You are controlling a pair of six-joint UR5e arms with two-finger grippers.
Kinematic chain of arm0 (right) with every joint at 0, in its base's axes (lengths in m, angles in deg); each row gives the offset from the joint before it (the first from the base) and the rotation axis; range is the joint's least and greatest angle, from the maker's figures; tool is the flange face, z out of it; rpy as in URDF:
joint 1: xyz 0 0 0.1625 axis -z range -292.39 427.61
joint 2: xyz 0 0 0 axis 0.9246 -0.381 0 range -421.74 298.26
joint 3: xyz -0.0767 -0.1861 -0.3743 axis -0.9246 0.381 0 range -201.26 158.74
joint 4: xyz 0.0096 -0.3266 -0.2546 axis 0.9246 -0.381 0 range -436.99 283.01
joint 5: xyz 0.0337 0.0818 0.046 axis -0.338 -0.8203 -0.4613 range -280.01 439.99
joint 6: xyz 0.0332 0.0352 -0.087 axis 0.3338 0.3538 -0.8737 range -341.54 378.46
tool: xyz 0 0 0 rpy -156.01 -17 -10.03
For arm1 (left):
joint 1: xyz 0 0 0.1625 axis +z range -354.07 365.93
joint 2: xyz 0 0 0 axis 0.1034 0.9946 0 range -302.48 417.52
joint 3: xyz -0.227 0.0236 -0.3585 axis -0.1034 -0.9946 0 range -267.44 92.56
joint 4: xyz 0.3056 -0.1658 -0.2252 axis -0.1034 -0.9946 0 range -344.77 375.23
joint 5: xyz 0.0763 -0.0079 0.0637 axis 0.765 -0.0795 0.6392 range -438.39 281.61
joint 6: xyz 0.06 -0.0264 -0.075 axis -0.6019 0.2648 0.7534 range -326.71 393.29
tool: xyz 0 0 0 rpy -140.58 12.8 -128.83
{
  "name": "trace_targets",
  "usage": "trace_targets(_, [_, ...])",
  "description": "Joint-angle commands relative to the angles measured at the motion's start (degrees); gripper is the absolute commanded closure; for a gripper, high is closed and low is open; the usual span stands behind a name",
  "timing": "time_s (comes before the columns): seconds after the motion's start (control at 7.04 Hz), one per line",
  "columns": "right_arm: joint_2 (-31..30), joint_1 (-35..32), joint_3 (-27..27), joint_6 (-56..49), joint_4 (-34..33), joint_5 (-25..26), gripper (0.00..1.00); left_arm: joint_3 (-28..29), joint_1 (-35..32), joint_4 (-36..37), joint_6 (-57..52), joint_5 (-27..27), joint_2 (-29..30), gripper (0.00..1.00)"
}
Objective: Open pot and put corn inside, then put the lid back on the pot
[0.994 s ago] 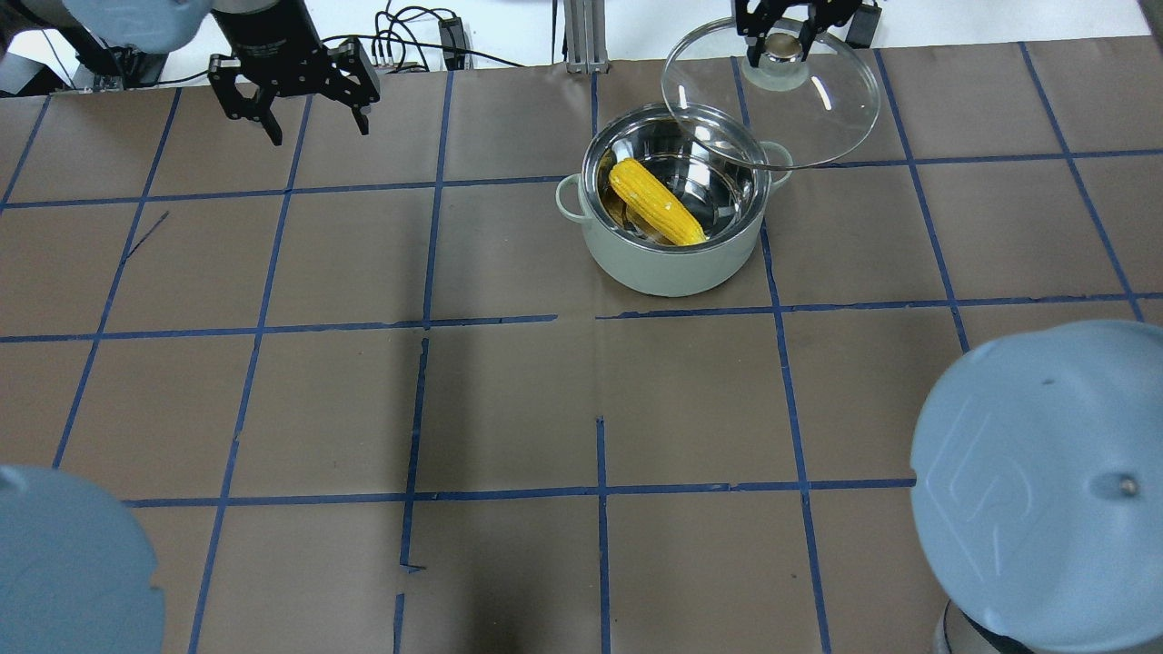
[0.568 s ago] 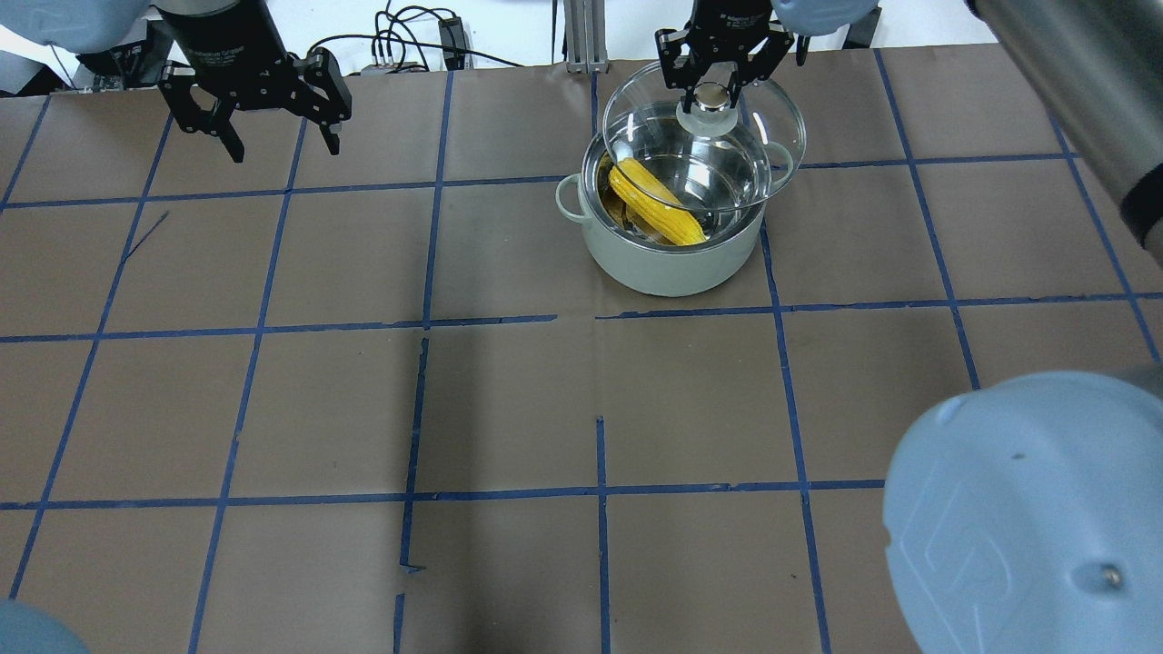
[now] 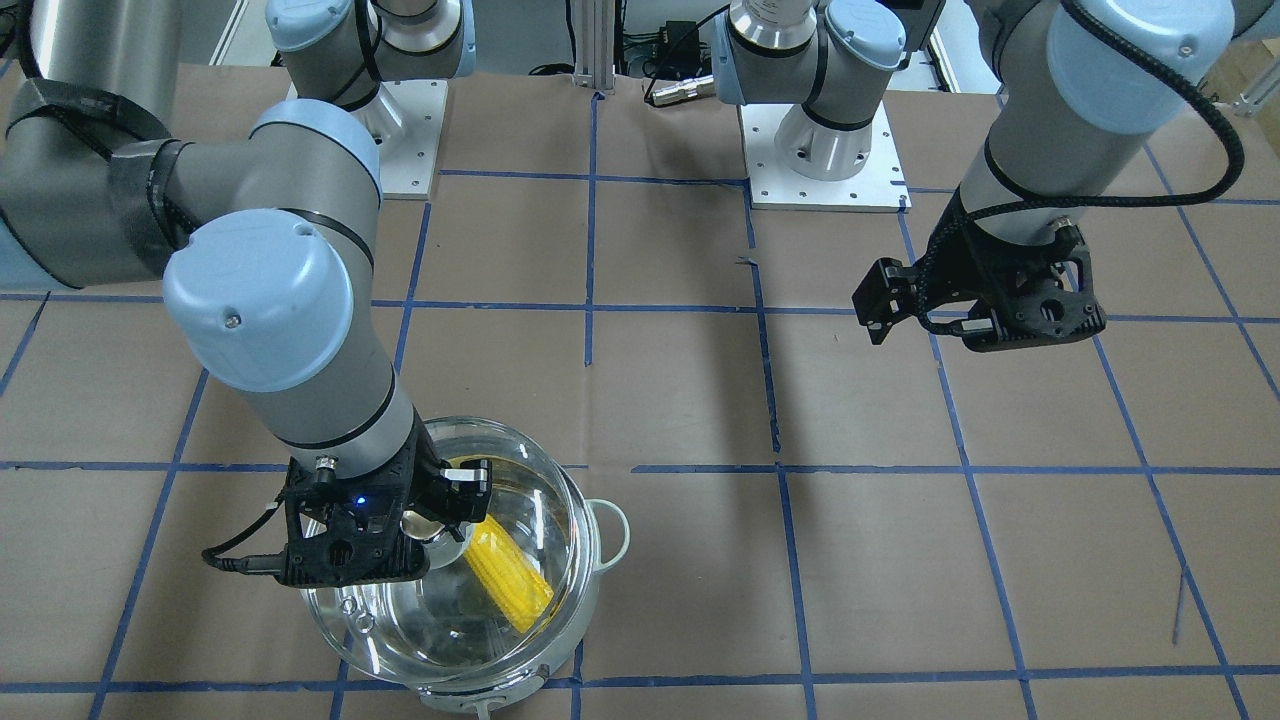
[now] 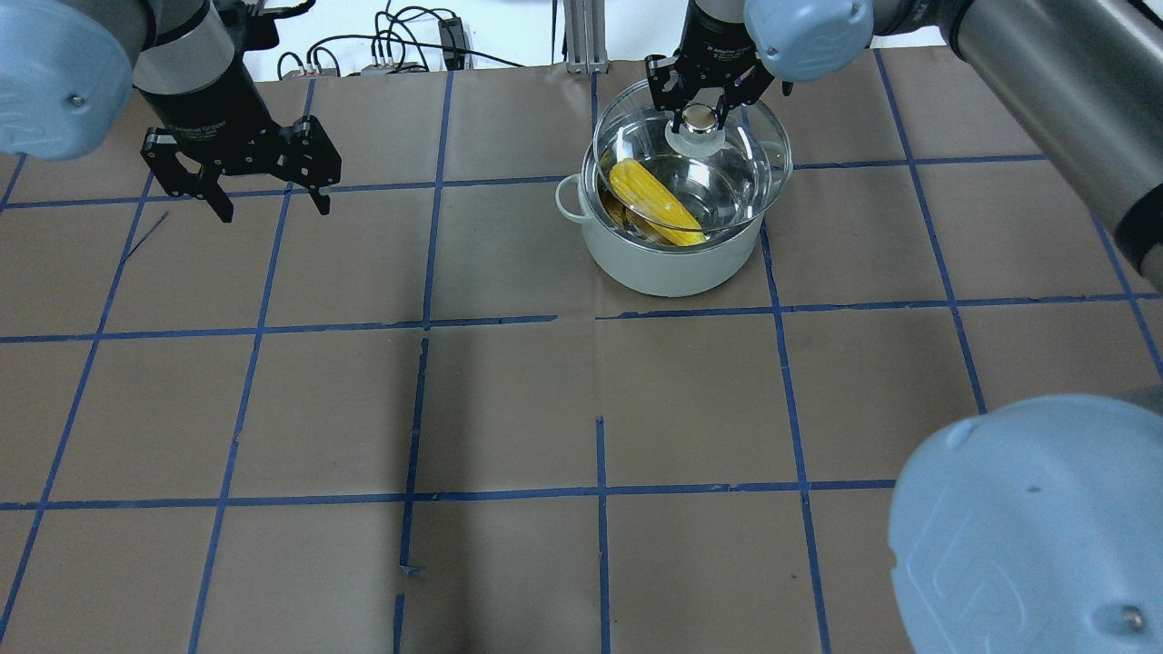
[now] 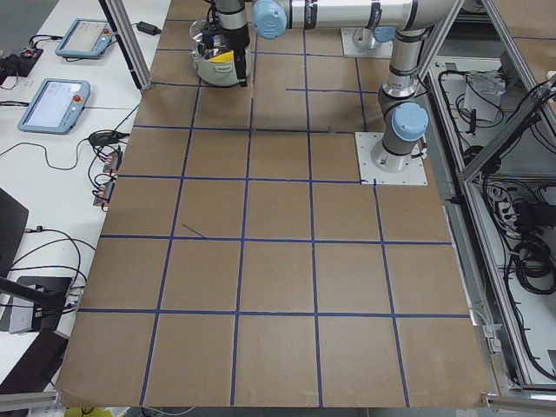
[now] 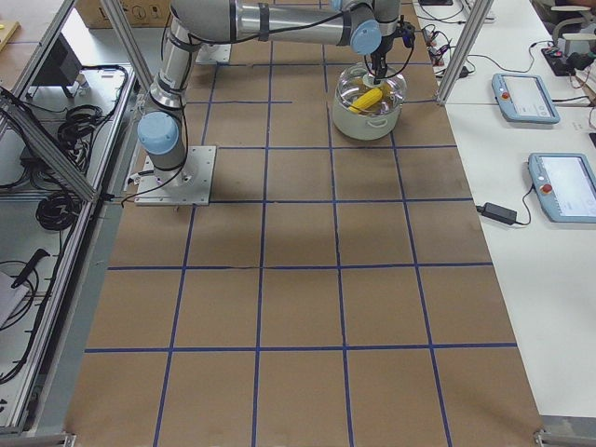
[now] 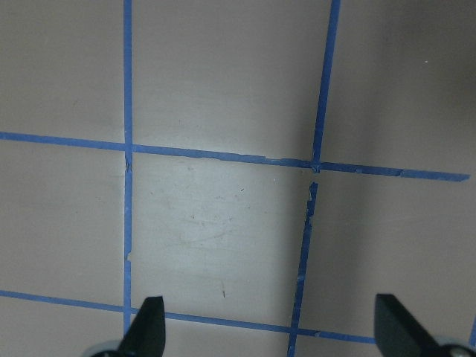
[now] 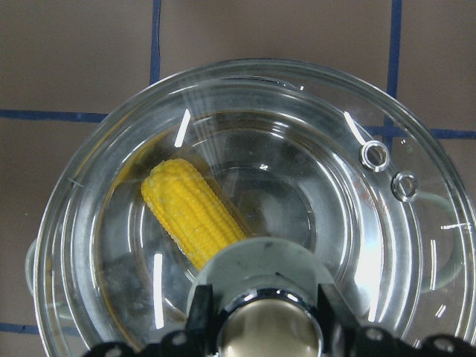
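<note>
The pale mint pot [image 4: 668, 259] stands at the table's far middle, with the yellow corn [image 4: 656, 202] lying slantwise inside it. My right gripper [image 4: 698, 118] is shut on the shiny knob of the clear glass lid [image 4: 745, 182]. It holds the lid over the pot's mouth, shifted slightly to the far right of the rim; whether it touches the rim I cannot tell. In the right wrist view the corn [image 8: 190, 216] shows through the lid [image 8: 372, 223]. My left gripper [image 4: 273, 211] hangs open over bare table at the far left, its fingertips [image 7: 145, 327] wide apart.
Cables and an aluminium post [image 4: 581, 36] line the far edge behind the pot. The arm base plates [image 3: 830, 160] sit at the robot's side. Tablets [image 6: 526, 98] lie on the side table beyond the pot.
My right gripper has carried the lid from behind and to the right of the pot to over its mouth, and lower. The left arm has moved nearer, still open.
</note>
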Motion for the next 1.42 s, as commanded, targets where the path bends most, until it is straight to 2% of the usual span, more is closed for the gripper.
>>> trace_targets(0.0, [0.27,-0.43,-0.12,0.64,-0.18,-0.17,0.92,0.01,0.29,3.0,0.73,-4.69,0.23,0.0])
trace_targets(0.14, [0.54,-0.78,-0.21,0.64,-0.18,-0.26,0.92,0.01,0.29,3.18,0.74,-6.21,0.14,0.0])
trace_targets(0.85, [1.94,-1.57,0.14,1.87,-1.31,-1.05,0.92,-1.66,0.55,2.58,0.12,-5.53,-0.31,0.0])
trace_targets(1.28, [2.91,-1.75,0.66,1.79,-1.32,-1.14,0.92,-0.08,1.61,2.32,0.04,-5.26,-0.74,0.0])
